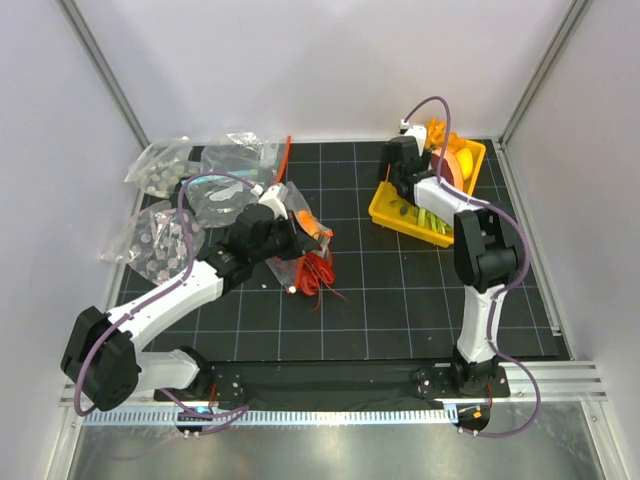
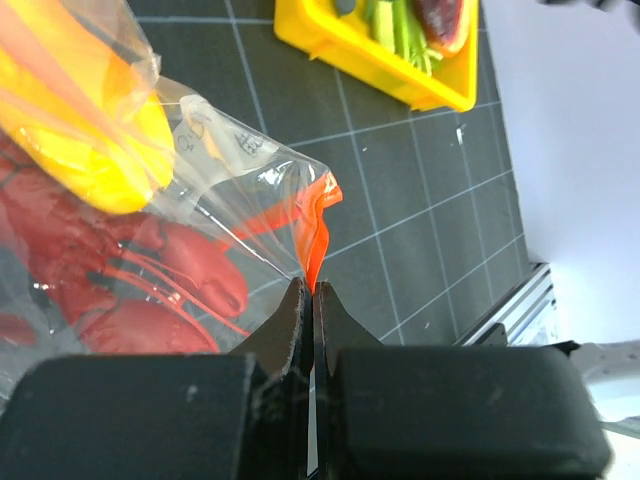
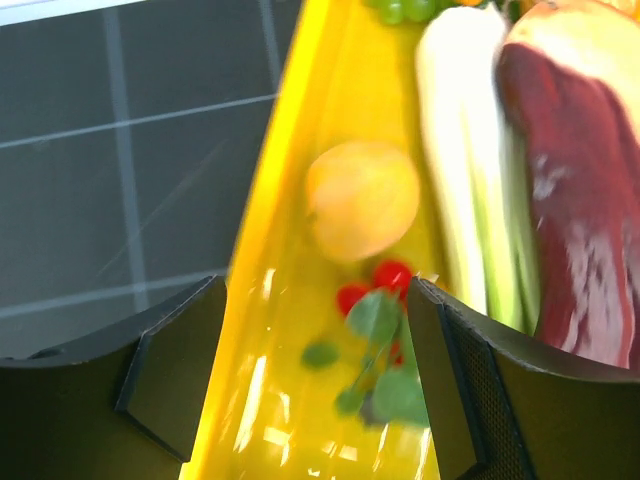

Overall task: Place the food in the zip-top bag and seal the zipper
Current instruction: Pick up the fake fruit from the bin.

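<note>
- Bare counter [image 1: 400,310] spreads at 5 o'clock of the zip-top bag [image 1: 310,262].
- My left hand [image 2: 312,290] pinches the zipper [image 2: 316,225], clenched.
- My right hand [image 3: 315,335] gapes, released, above the yellow tray [image 3: 300,100].

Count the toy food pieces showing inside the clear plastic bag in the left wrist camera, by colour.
Red glossy plastic lobster: 1
Yellow rounded plastic fruit piece: 1
Total: 2 pieces visible inside the crinkly clear zip-top bag
</note>
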Available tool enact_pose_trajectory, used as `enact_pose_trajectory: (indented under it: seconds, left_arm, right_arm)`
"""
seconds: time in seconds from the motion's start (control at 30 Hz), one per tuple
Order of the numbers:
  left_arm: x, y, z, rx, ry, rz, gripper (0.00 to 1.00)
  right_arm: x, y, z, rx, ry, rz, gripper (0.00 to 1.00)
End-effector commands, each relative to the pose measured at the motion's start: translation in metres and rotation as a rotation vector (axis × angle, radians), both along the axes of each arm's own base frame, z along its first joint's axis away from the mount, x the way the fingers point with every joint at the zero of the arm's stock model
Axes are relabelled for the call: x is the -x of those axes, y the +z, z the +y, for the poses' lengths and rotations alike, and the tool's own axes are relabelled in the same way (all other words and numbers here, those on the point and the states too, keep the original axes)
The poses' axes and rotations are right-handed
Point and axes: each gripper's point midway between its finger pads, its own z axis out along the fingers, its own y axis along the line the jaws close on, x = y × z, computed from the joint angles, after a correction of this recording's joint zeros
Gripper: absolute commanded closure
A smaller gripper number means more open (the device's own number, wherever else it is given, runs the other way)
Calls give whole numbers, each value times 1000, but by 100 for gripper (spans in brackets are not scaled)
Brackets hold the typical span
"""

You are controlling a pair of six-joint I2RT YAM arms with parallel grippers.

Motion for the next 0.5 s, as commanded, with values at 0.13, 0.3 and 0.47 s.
enact_pose_trajectory:
  seconds: [0.13,0.3,0.47]
  left_arm:
    - [-7,38,-6,93,-1,-100,100]
    - [-9,30,-9,83,-7,-82,100]
    - [-9,29,-11,81,-17,-76,100]
  right_arm:
    - [-40,-16,-36,76,-32,22,20]
    - [-53,-26,-37,69,-11,27,19]
    - [-61,-35,-41,100,-3,37,21]
